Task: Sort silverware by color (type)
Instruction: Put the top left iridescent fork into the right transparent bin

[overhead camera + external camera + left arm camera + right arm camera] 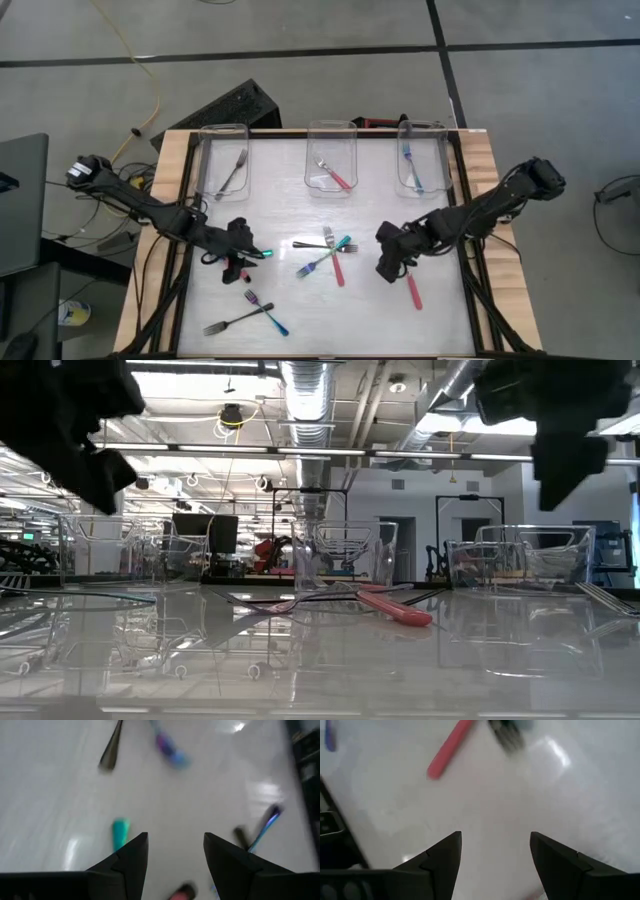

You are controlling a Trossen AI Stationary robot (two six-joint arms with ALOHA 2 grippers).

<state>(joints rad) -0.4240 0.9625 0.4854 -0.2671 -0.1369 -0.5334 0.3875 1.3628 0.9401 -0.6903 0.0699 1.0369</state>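
Silverware lies scattered on the white table. A crossed bunch of a grey, a teal and a red fork (332,252) lies in the middle. A teal handle (262,255) and a red handle (240,272) lie by my left gripper (243,258), which hangs open above them (175,851). The teal handle (120,833) shows just off one fingertip. My right gripper (386,266) hangs open (495,842) over bare table, beside a red fork (413,290). A grey fork (226,323) and a blue-handled fork (270,314) lie crossed near the front edge.
Three clear bins stand along the far edge: the left one (222,158) holds a grey fork, the middle one (331,158) a red-handled fork, the right one (422,158) a blue-handled fork. Wooden rails (172,200) border the table on both sides.
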